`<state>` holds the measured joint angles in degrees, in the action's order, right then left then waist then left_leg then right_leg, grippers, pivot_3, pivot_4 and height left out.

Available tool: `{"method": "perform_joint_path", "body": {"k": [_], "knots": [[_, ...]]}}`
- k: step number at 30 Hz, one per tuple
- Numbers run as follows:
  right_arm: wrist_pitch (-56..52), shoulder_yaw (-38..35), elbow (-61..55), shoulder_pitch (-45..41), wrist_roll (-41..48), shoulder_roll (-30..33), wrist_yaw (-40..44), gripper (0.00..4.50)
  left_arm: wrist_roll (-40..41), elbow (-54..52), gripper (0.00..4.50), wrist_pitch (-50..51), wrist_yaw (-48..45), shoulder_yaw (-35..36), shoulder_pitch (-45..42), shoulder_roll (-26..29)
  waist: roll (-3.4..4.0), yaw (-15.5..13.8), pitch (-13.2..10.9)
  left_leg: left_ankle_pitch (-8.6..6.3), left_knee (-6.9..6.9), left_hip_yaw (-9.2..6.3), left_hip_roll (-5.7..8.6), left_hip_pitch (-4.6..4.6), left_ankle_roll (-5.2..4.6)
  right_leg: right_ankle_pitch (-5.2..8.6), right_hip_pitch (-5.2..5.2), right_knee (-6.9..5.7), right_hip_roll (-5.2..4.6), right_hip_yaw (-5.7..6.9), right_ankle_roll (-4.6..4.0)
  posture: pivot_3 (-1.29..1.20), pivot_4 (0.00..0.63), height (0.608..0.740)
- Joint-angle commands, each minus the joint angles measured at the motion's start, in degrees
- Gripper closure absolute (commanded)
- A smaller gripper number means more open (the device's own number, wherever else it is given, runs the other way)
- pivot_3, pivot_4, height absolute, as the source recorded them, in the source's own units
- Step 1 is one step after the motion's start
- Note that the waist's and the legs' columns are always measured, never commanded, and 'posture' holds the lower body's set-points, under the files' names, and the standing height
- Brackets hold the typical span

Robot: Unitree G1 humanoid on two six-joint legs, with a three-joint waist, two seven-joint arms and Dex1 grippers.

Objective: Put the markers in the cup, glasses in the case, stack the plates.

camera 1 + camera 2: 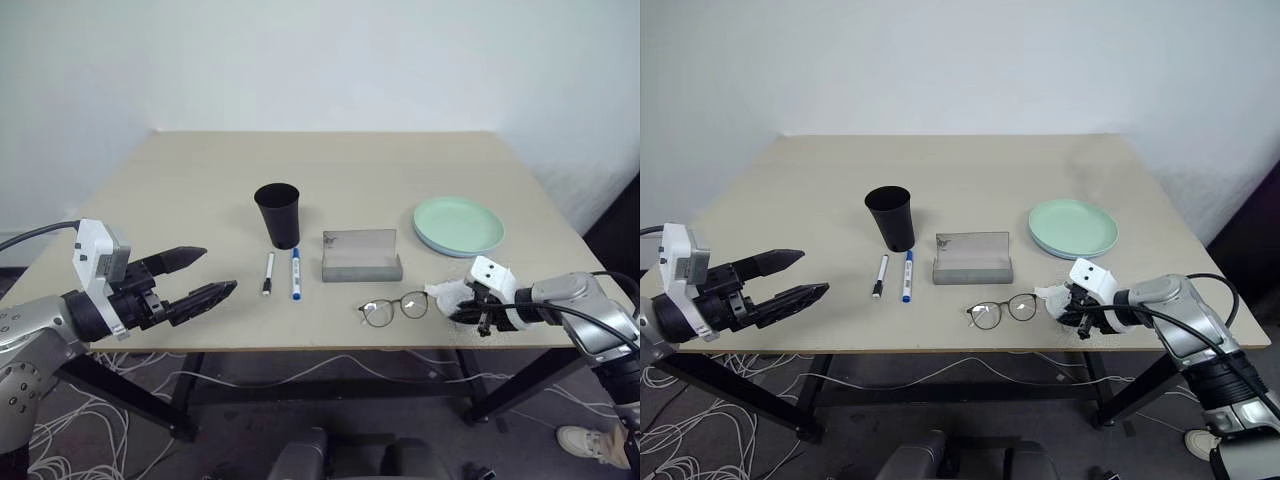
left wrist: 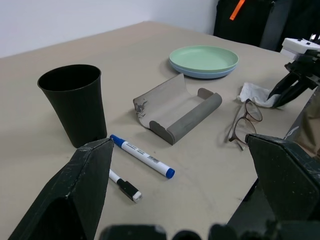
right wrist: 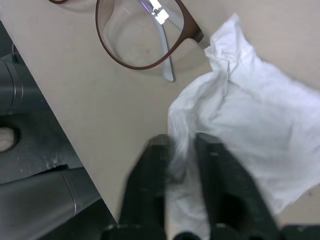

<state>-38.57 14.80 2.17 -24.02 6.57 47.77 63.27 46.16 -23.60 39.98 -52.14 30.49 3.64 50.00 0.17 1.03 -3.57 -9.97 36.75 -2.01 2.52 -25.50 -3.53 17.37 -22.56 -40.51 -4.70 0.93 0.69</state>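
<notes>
No legible text anywhere. Blue-capped marker (image 2: 142, 156) has a printed barrel label, probably branding, too small to read.

Plain white wall (image 1: 330, 60) behind rectangular beige desk (image 1: 200, 190) w/ black metal legs; white cables (image 1: 90, 420) tangled on grey floor underneath.

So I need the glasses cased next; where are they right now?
In the head views the glasses lie on the table's near edge, right of centre, just in front of the open grey case, with the crumpled tissue at their right.
</notes>
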Motion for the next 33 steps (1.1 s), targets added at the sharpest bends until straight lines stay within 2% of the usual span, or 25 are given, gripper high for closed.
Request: {"method": "perform_joint_path", "body": {"k": [1,4,11,16,18,27,33], "knots": [[1.3,-0.5,0.5,-1.6,-1.1,0.4,-0.6,4.48,0.2,-1.1,0.0,-0.9,-0.2,0.6,-0.8,0.8,0.0,0.0,0.0,0.0,0.0,0.0,0.0,0.0,0.0,0.0,0.0,0.0,0.0,0.0,0.0,0.0,0.0,0.696],[2.1,-0.7,1.2,-2.6,-1.1,0.8,-0.3,4.48,0.0,-1.2,0.0,-1.0,-0.2,0.4,-0.7,0.6,0.0,0.0,0.0,0.0,0.01,0.0,0.0,0.0,0.0,0.0,0.01,0.0,0.0,0.0,0.0,0.0,0.0,0.696],[4.8,-3.4,6.2,-11.9,0.3,4.4,4.3,4.48,-0.3,-0.7,0.0,-1.2,-0.6,0.2,-0.9,0.7,0.02,0.0,0.0,0.0,0.01,0.0,0.01,0.0,0.0,0.0,0.0,0.01,0.0,0.02,0.01,0.0,0.0,0.696],[10.1,-3.8,13.4,-19.5,-0.3,2.2,4.7,4.48,-0.8,0.0,0.0,-1.5,-0.7,-0.3,-1.6,0.9,0.01,0.1,0.0,0.0,-0.03,-0.01,0.0,0.0,0.0,0.0,0.0,0.04,0.01,0.02,0.01,0.0,0.0,0.696],[12.5,-3.5,18.4,-23.0,-1.6,-0.5,2.2,4.48,-0.9,0.3,0.0,-1.6,-0.6,-0.7,-2.1,0.9,0.0,0.1,0.0,0.0,-0.03,0.0,0.0,0.01,0.0,-0.01,-0.01,0.04,0.01,0.02,0.0,0.0,0.0,0.696],[29.5,0.6,51.2,-37.0,-14.1,-16.5,-19.0,4.48,-1.1,0.1,0.0,-1.7,0.4,-1.0,-2.7,0.2,-0.01,0.3,0.0,0.08,-0.03,-0.01,0.01,0.03,0.1,-0.1,-0.04,0.0,0.27,-0.07,0.14,0.0,0.0,0.696],[36.0,2.2,65.9,-42.9,-19.8,-21.3,-29.5,4.48,-0.3,-1.6,0.0,-1.2,1.7,0.7,-0.9,-0.2,0.0,0.3,0.0,0.28,-0.13,-0.02,-0.07,0.07,0.42,-0.12,-0.08,-0.03,0.63,-0.19,0.11,0.0,0.0,0.696]]}}
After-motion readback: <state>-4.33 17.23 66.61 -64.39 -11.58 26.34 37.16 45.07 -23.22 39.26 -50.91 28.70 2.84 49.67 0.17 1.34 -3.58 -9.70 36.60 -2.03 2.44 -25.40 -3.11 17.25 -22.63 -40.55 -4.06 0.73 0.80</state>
